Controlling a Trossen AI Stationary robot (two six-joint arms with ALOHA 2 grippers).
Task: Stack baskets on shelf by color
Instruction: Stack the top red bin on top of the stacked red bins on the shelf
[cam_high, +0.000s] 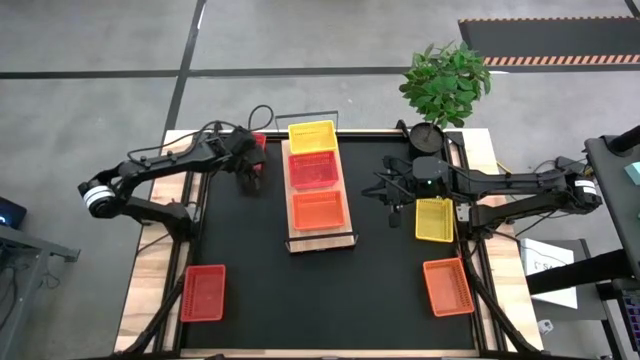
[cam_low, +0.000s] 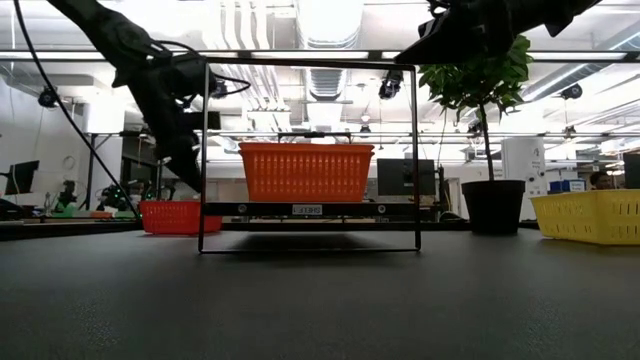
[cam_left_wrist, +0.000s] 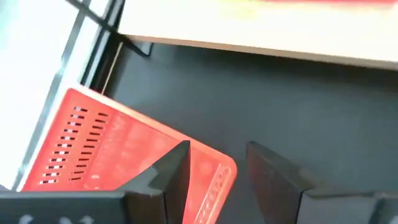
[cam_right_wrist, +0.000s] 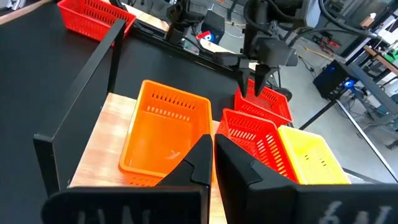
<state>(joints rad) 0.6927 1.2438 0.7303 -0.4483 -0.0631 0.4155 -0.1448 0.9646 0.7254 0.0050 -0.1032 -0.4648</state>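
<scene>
The left pincer (cam_left_wrist: 214, 168), fingers apart, hangs over a red basket (cam_left_wrist: 124, 149), seemingly just above its corner, beside the shelf (cam_left_wrist: 261, 28).

1. The shelf (cam_high: 321, 240) is lying at the middle of the desk (cam_high: 150, 290), its long side running from 12 to 6 o'clock.
2. Three baskets (cam_high: 317, 169) are sitting in a row on the shelf, one behind another.
3. A fourth basket (cam_high: 256, 168) is sitting just beside the shelf at 11 o'clock, with the left gripper (cam_high: 250, 182) hanging over it.
4. A fifth basket (cam_high: 203, 292) is lying at 8 o'clock.
5. Two more baskets (cam_high: 434, 219) are lying at 3 and 4 o'clock; the right gripper (cam_high: 394, 193) is hovering between them and the shelf.
6. A potted plant (cam_high: 445, 85) is standing at 1 o'clock.
</scene>
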